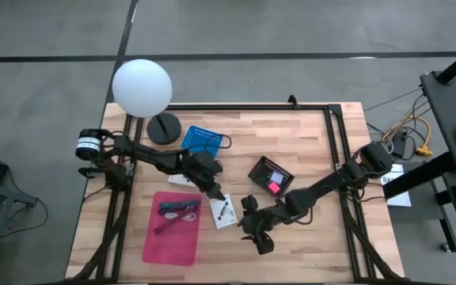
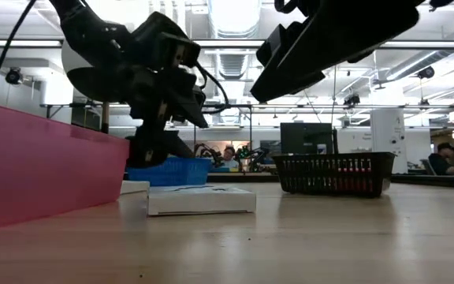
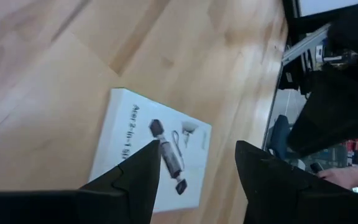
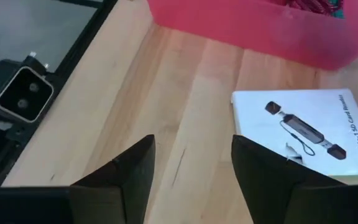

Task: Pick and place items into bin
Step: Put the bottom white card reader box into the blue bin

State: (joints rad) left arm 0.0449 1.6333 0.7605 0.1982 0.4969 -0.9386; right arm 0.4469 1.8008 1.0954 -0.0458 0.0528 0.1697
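High view showed the wooden tabletop (image 1: 307, 150) with both dark arms reaching toward its middle. The left gripper (image 1: 219, 192) hung just above the upper end of a white box (image 1: 223, 211), which lay flat on the wood just beside the right edge of the pink bin (image 1: 170, 227). In the left wrist view the fingers (image 3: 140, 180) of the left gripper (image 3: 194, 180) stood apart with a clear gap between them, and they held nothing; the white box (image 3: 135, 149), printed with a dark adapter, lay under them.

The right gripper (image 1: 252, 224) was low over the bare wood, near the right side of the same box and apart from it. In the right wrist view the fingers (image 4: 132, 177) of the right gripper (image 4: 191, 174) were also spread and empty, with the white box (image 4: 309, 137) and the wall of the pink bin (image 4: 247, 31) farther ahead.

Inside the bin lay purple and magenta bundled cords with a teal piece among them. A black basket (image 1: 271, 176) with something pink inside stood near the middle of the tabletop, and a blue basket (image 1: 204, 139) stood near the far edge, beside a white globe lamp (image 1: 142, 87). In the low view, people showed in the room behind, far away.
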